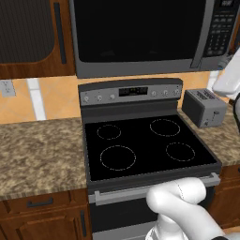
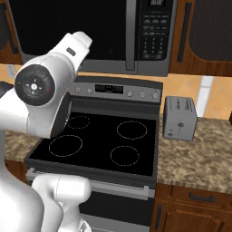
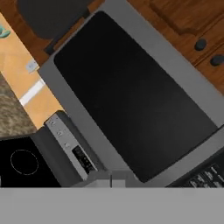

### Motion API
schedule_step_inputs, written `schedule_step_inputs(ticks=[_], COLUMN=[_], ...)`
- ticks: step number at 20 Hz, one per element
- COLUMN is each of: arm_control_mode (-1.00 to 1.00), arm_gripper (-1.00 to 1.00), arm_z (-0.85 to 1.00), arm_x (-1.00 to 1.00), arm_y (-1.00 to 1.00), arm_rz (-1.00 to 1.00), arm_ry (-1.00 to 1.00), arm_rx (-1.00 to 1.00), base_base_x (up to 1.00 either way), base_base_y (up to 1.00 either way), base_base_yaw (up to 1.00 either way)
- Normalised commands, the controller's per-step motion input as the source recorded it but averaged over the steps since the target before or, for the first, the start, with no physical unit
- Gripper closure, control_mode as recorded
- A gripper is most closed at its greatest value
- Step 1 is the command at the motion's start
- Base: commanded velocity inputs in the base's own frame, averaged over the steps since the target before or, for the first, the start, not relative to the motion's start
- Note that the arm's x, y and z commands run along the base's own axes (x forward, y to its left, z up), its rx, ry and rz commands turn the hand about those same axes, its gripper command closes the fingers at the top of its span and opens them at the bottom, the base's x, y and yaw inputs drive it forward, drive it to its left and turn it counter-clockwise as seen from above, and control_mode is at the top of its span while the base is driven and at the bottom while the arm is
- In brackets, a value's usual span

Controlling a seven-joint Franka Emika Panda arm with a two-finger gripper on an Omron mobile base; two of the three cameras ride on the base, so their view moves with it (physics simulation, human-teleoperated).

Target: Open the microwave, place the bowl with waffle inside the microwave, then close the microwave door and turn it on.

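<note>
The microwave (image 1: 140, 70) hangs above the stove, dark-grey steel with a black keypad panel (image 1: 220, 28) at its right end. The microwave door (image 1: 136, 30) is closed, its grey handle (image 1: 203, 37) standing vertical beside the keypad. From the other side the door (image 2: 108, 27) and keypad (image 2: 154, 31) show behind my raised white arm (image 2: 45, 99). The hand view looks at the door (image 3: 131, 100) rolled diagonally, from fairly close, with the keypad (image 3: 205, 175) at the lower right. The bowl with waffle is out of view.
A black glass stove (image 1: 140, 140) with a grey control strip sits below the microwave. A small grey toaster (image 1: 204, 108) stands on the granite counter (image 1: 42, 150) to the right of it. Wooden cabinets (image 1: 33, 37) flank the microwave.
</note>
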Motion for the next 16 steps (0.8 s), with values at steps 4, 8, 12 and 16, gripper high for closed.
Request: schedule_step_inputs(ticks=[4,8,12,16], arm_control_mode=[-1.00,-1.00,-1.00,-1.00], arm_gripper=[1.00,1.00,1.00,1.00], arm_z=[-0.03,-0.03,-0.15,-0.39], arm_x=[0.20,0.31,0.18,0.51], arm_y=[-0.71,-0.82,-0.69,-0.13], arm_rz=[-0.15,-0.04,0.00,0.11], arm_ry=[0.15,0.07,0.00,-0.10], arm_rx=[0.29,0.22,0.18,0.11], base_base_x=[0.00,0.00,0.00,0.00], base_base_y=[0.00,0.00,0.00,0.00], base_base_yaw=[0.00,0.00,0.00,0.00])
